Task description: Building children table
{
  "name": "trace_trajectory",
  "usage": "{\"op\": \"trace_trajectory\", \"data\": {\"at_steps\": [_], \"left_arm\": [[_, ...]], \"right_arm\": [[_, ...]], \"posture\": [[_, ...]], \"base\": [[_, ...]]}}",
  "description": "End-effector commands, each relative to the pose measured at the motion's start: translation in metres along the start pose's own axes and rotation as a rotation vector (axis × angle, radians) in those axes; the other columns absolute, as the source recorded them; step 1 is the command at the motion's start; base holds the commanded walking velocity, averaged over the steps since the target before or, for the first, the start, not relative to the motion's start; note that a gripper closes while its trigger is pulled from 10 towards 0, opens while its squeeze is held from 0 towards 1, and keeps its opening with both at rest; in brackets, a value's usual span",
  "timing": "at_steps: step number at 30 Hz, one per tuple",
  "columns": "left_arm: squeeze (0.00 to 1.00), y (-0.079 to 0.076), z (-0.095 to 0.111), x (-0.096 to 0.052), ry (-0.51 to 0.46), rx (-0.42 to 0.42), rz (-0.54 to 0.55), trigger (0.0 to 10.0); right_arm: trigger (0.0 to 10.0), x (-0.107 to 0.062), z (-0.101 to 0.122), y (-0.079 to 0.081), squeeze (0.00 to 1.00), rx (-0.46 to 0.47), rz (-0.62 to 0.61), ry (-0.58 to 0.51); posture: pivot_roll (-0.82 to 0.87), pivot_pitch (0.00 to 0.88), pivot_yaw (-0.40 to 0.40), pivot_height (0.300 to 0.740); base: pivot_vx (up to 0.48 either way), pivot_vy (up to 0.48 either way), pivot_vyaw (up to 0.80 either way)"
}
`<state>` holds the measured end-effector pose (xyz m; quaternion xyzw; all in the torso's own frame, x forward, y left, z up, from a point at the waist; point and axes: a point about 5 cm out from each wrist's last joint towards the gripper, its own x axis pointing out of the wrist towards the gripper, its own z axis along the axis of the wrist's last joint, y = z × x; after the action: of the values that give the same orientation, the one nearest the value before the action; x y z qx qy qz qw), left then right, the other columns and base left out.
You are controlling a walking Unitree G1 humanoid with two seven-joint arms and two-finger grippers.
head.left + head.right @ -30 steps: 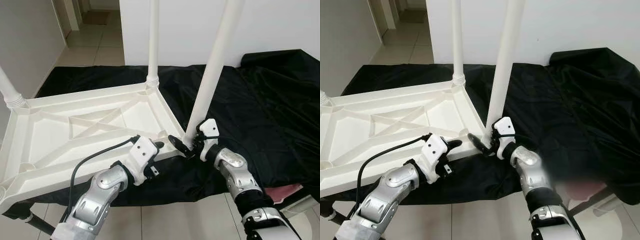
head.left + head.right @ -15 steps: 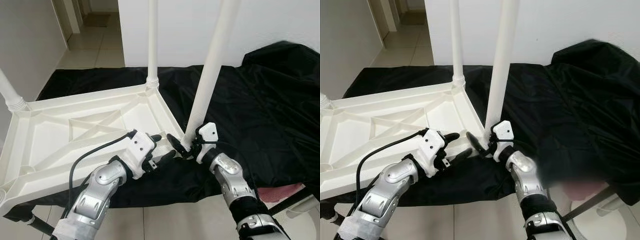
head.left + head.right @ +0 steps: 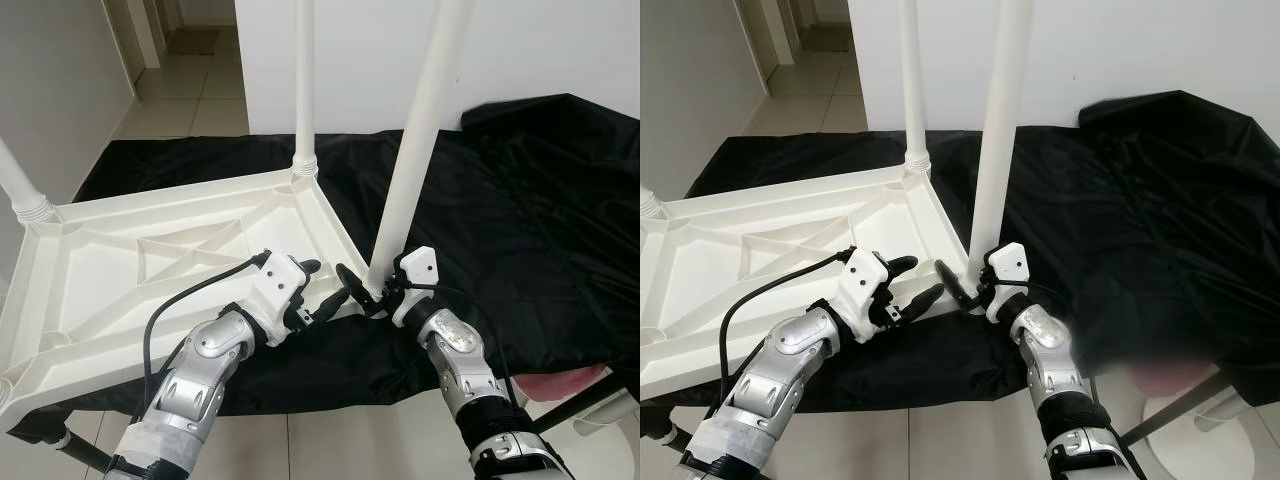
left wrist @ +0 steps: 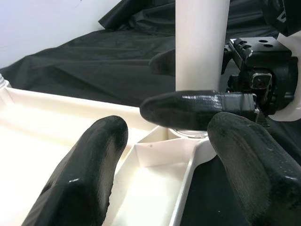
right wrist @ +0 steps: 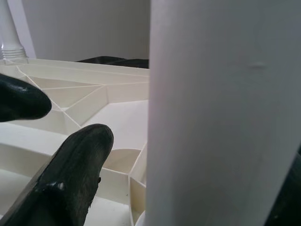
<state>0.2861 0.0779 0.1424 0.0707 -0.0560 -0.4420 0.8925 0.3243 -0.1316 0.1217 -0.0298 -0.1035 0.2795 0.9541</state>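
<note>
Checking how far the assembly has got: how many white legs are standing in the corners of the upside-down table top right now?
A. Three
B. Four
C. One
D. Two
A. Three white legs stand up from the inverted table top: the far-corner leg, the left-corner leg, and the near-corner leg that the right end effector grips at its base.

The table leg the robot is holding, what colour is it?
Plain white, like the tabletop. The table leg shows best in the left eye view.
</note>
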Motion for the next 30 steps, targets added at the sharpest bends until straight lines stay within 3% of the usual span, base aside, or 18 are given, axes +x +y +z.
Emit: {"op": "trace_trajectory", "data": {"at_steps": [1,14,21,26,30], "left_arm": [[0.00,0.003,-0.001,0.000,-0.005,-0.009,0.030,10.0],[0.00,0.009,-0.003,-0.004,-0.006,-0.005,0.075,10.0],[0.00,0.016,-0.004,-0.011,0.021,-0.007,0.073,10.0],[0.00,0.014,-0.004,-0.017,0.041,0.000,0.038,10.0],[0.00,0.004,-0.004,-0.017,0.054,-0.011,-0.044,10.0]], "right_arm": [[10.0,-0.004,-0.004,-0.002,0.00,0.000,-0.018,0.013],[10.0,-0.004,0.000,0.000,0.00,-0.012,-0.074,-0.007],[10.0,-0.004,0.001,-0.003,0.00,-0.051,-0.035,0.020],[10.0,-0.008,0.002,-0.007,0.00,-0.068,-0.012,0.040],[10.0,-0.010,0.001,-0.007,0.00,-0.075,0.044,0.076]], "posture": [[-0.01,0.004,0.034,0.740],[0.01,0.017,0.026,0.740],[0.02,0.014,0.020,0.740],[0.01,0.005,0.018,0.740],[0.01,0.000,0.020,0.740]], "base": [[0.000,0.000,0.00],[0.000,0.000,0.00],[0.000,0.000,0.00],[0.000,0.000,0.00],[0.000,0.000,0.00]]}}
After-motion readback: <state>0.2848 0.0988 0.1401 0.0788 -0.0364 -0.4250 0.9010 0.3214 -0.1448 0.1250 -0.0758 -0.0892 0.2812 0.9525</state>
